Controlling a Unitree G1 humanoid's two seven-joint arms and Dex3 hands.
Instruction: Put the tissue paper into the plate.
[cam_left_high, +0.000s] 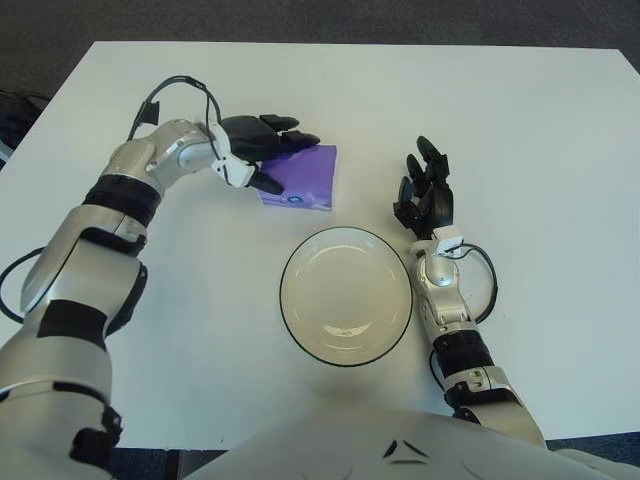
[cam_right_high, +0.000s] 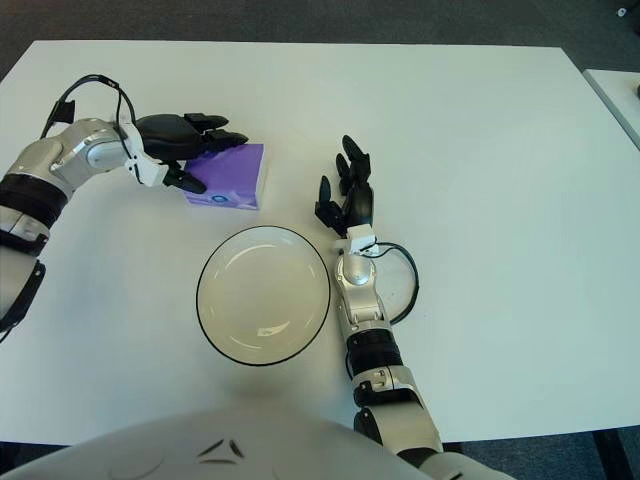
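On worktop (cam_left_high: 560, 130), far-left of white black-rimmed plate (cam_left_high: 346, 296), purple tissue pack (cam_left_high: 304, 176) pinched at left edge by left robot hand (cam_left_high: 262, 148). Shallow edge grip judged slip-prone when lifted. Right robot hand (cam_left_high: 425, 192) spread, right of plate.

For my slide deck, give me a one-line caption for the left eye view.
Left hand grips the purple tissue pack beyond the empty plate; right hand idle beside the plate.

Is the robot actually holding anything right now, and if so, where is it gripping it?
Yes. The left robot hand grips the purple tissue pack at its left end, fingers over the top and thumb at the near side. The right robot hand, beside the plate, holds nothing.
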